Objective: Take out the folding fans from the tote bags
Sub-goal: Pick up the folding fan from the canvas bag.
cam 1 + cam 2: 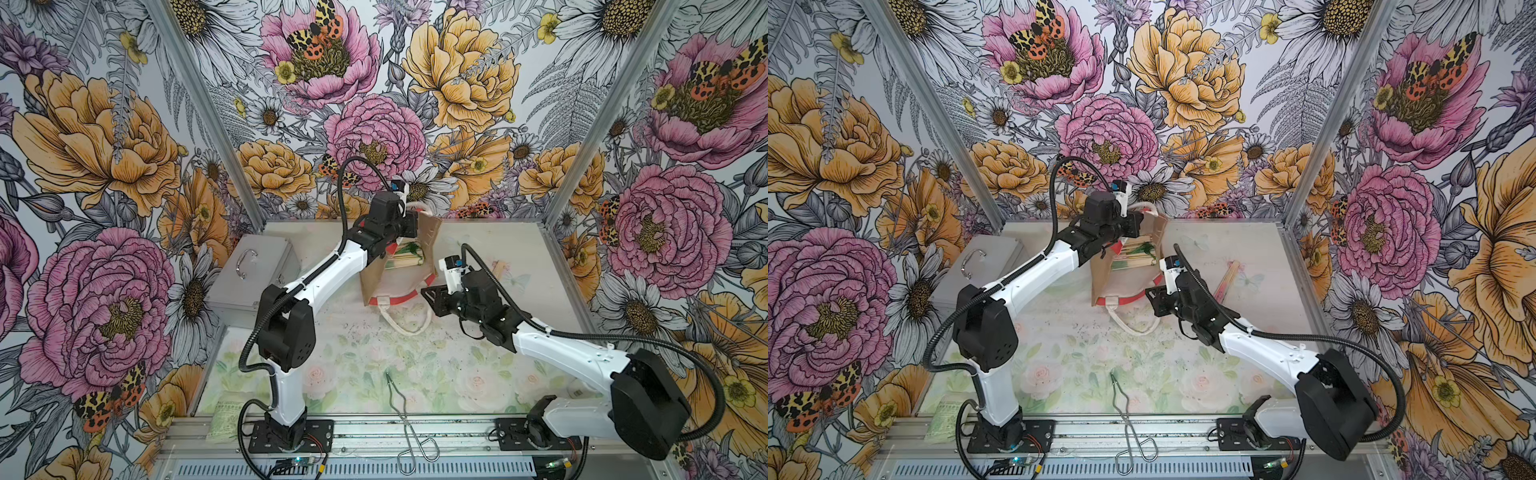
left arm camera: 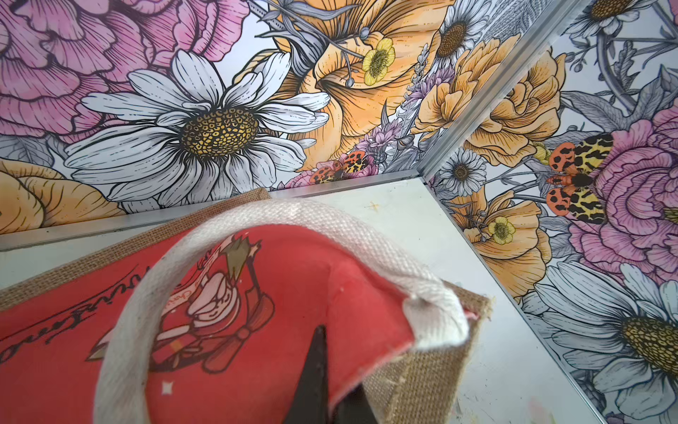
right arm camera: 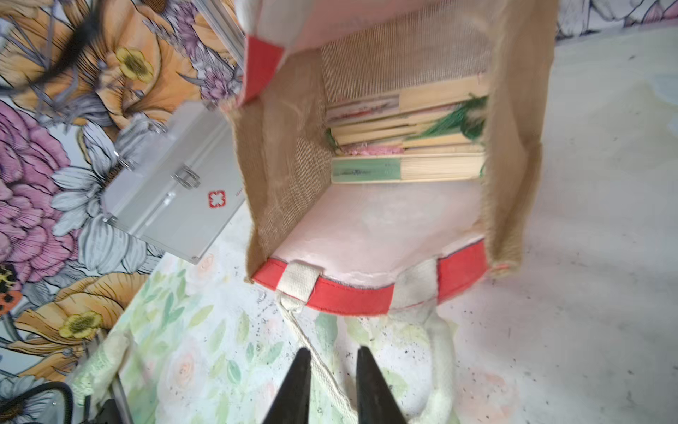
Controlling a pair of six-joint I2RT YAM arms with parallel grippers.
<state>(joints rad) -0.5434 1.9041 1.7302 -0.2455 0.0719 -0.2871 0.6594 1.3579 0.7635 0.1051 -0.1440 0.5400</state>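
- The bag [image 3: 286, 154] is boxy, made of coarse tan jute weave with red trim at the mouth, a smooth pale lining and white woven handles.
- It lies on its side on the table [image 1: 490, 232], with its mouth facing the arms.
- The fans [image 3: 403, 147] are slim and closed, with pale wooden slats, green and pink paper edges and a frayed green tassel. They are stacked flat deep inside the bag, against its base.
- A pink fan [image 1: 1227, 279] lies on the table outside the bag, beyond the right arm.
- The left gripper [image 2: 323, 363] is clamped tight on the bag's raised red printed panel, beside a handle [image 2: 293, 216].
- The right gripper [image 3: 339, 378] has tapered black fingers a narrow gap apart and hovers just outside the mouth. The rope [image 3: 312, 352] shows through the gap, but the fingers do not touch it.
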